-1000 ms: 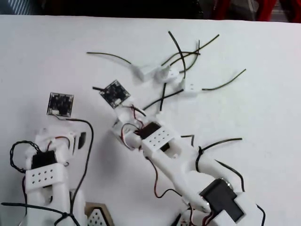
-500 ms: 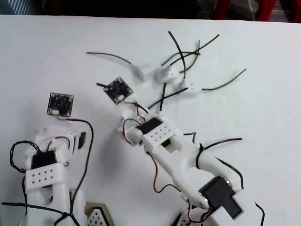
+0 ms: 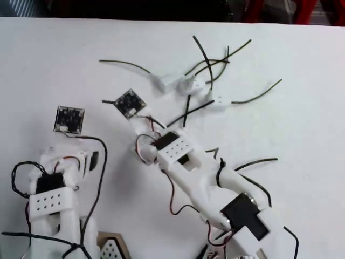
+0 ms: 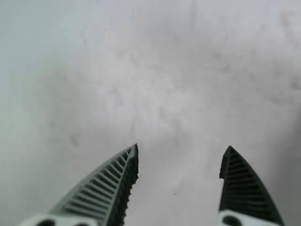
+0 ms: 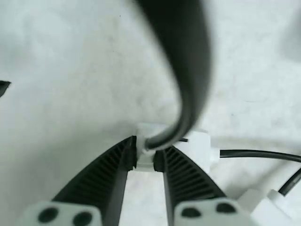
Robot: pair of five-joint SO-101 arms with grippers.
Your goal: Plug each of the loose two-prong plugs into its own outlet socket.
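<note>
Plug [image 5: 196, 143] in right claw [image 5: 146, 149] grip

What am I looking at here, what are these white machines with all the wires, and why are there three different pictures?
These are two small robot arms at a white table: the left arm and the right arm. The high view comes from a fixed camera looking down. The other two come from a camera on each arm's wrist, looking along its gripper. The black square at each arm's tip is its wrist camera, and farther off on the table lie loose white plugs with black cords. The left gripper is open over bare table. The right gripper is shut on a white plug, whose black cord curves up past the camera.
</note>
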